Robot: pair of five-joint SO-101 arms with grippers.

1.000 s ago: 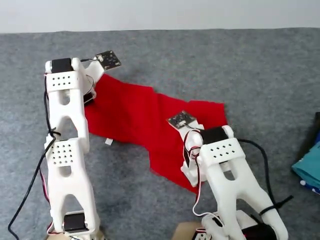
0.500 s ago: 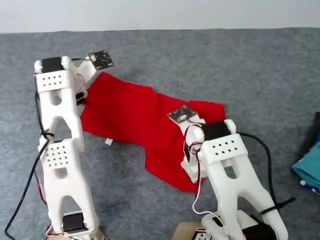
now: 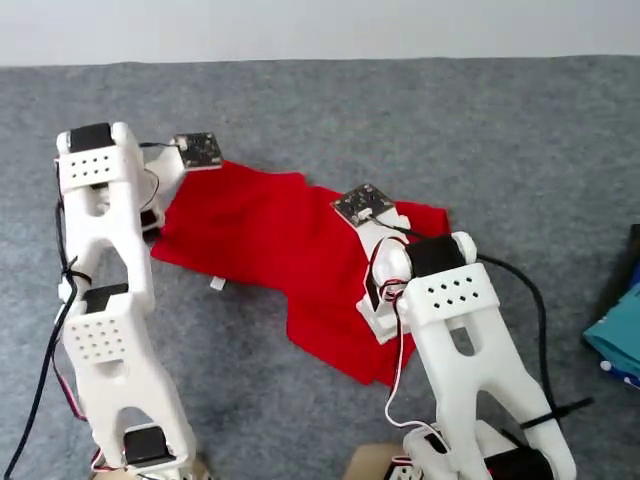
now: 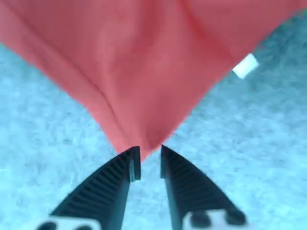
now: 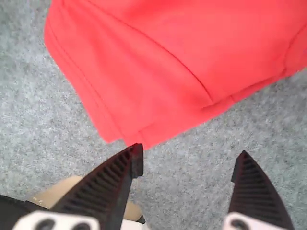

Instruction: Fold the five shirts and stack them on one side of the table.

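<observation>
A red shirt lies spread across the grey table, running from the far left down towards the near middle. My left gripper is shut on a pulled-up corner of the red shirt, at its left end, under the left arm. My right gripper stands open just off the near edge of the shirt, with nothing between its fingers. The right arm hangs over the shirt's near right part.
A white tag lies by the shirt's near edge. Teal cloth and a dark object sit at the right edge. A tan cardboard piece lies by the right arm's base. Grey table lies open at the far side.
The left arm has moved left, drawing the shirt's left corner with it. The right arm's wrist has shifted slightly towards the far side.
</observation>
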